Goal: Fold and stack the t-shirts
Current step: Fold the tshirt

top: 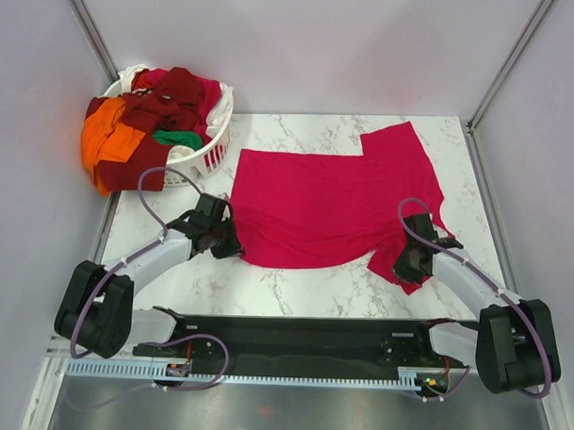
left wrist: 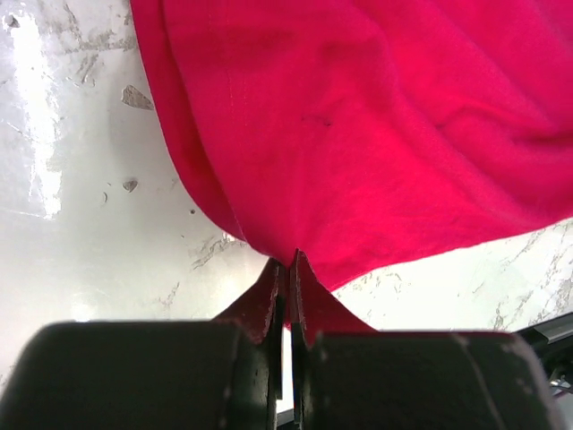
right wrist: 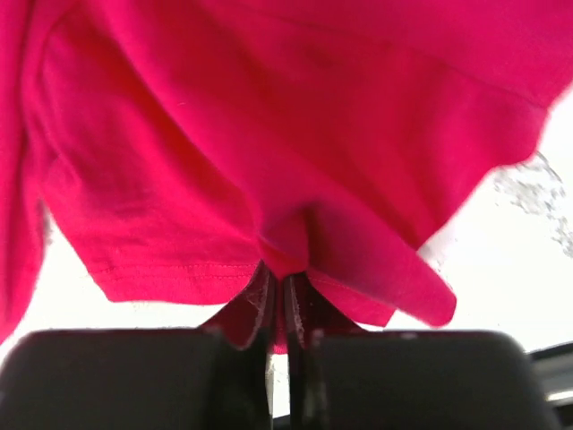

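Note:
A crimson-pink t-shirt (top: 325, 202) lies spread on the marble table (top: 294, 291), one sleeve toward the far right. My left gripper (top: 231, 245) is shut on its near left corner; in the left wrist view the cloth (left wrist: 376, 134) runs pinched into the gripper (left wrist: 289, 262). My right gripper (top: 405, 266) is shut on the near right sleeve, whose hem (right wrist: 179, 269) bunches in the right gripper (right wrist: 282, 279). More t-shirts, maroon (top: 168, 102), orange (top: 106, 138), green (top: 179, 138) and white, are heaped in the basket.
A white slotted laundry basket (top: 209, 156) stands at the table's far left corner, its load spilling over the left side. Grey walls enclose the table on three sides. A black rail (top: 292, 338) runs along the near edge.

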Robot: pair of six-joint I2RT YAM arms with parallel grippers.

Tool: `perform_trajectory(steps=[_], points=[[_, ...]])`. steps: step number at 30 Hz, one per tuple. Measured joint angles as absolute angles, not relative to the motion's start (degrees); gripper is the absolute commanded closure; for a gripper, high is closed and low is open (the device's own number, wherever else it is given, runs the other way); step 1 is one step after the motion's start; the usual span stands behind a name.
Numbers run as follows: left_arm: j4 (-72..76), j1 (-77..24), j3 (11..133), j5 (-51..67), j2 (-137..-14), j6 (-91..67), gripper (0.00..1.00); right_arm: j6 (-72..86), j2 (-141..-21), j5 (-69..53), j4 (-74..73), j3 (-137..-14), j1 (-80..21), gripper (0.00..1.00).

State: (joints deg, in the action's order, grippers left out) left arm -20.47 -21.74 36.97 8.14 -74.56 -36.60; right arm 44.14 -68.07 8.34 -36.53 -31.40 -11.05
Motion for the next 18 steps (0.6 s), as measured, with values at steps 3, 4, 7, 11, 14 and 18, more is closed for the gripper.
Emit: perform_trajectory(steps=[3,4,7,11,14,18], points=[[-21.54,-21.74,36.97,8.56,-72.71,-36.6,0.98,43.75,-67.81,6.9,-35.33,-31.4,-11.03,1.0],[-22.06,-21.74,36.97,9.02,-71.64,-36.6,0.98,43.57,-67.64,6.22,-35.33,-31.4,-11.03,1.0],[-24.93,-21.74,36.95,9.82,-67.24,-36.69,0.98,43.03,-65.93,4.16,-37.65,-31.38,-11.05,1.0],[-28.73,-21.74,36.49,11.53,-59.79,-38.11,0.98,43.11,-59.18,-0.34,-43.62,-31.44,-11.05,1.0],[-30.76,-21.74,35.48,12.82,-55.24,-39.46,0.98,43.29,-52.25,-2.81,-49.47,-32.62,-11.05,1.0],[-33.69,-21.98,34.11,14.24,-51.11,-41.5,0.98,42.98,-46.41,-3.44,-57.91,-38.24,-11.09,1.0]])
